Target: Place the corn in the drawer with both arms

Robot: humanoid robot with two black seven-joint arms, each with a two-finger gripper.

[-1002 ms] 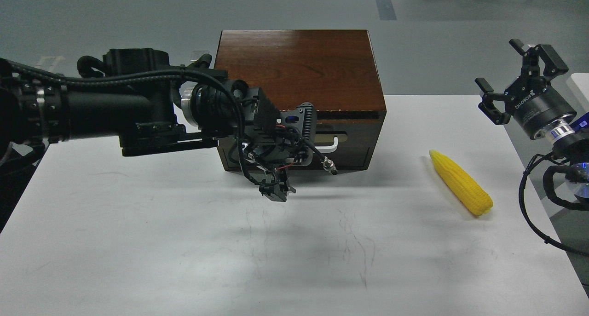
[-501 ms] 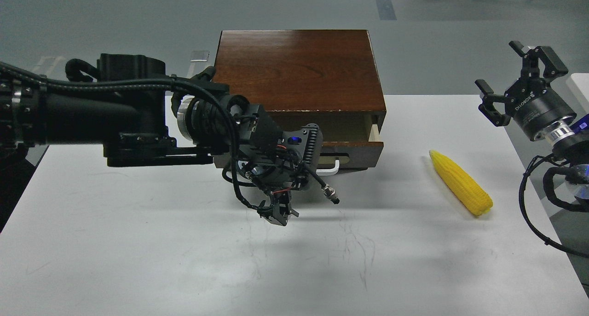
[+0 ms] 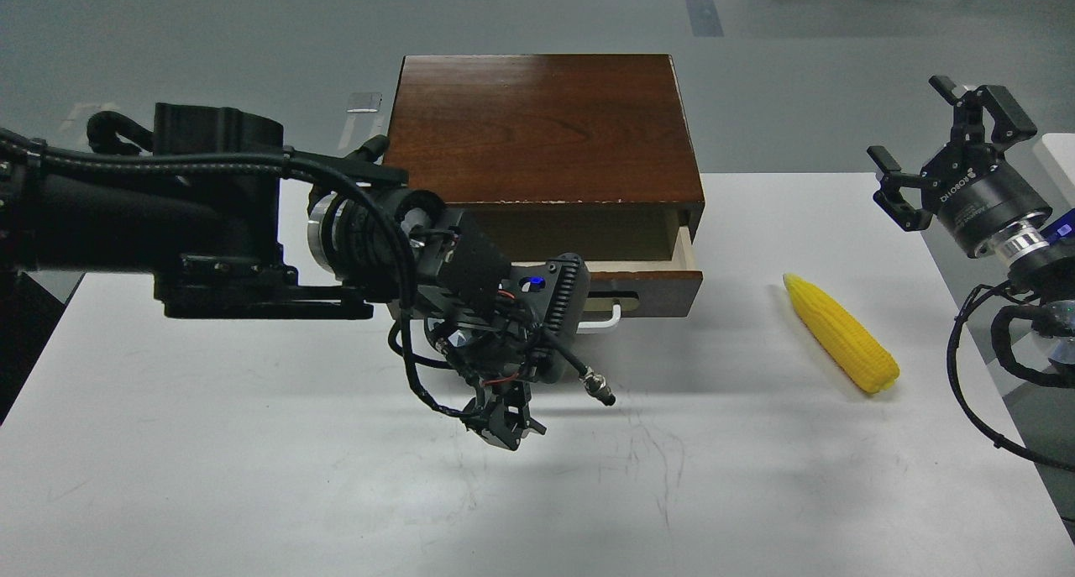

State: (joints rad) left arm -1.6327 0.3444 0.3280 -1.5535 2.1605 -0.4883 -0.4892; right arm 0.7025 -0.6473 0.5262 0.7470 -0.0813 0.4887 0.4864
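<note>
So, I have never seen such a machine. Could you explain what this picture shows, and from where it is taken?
The camera sits in the robot's head, looking forward and down at a white table. The two black limbs are its arms. The left gripper is in front of the white handle of the drawer, which stands partly open in the brown cabinet; the arm's own body hides its fingers, so I cannot tell whether it grips. The right gripper hangs open in the air, holding nothing. The yellow corn lies on the table, right of the drawer, touched by neither arm.
</note>
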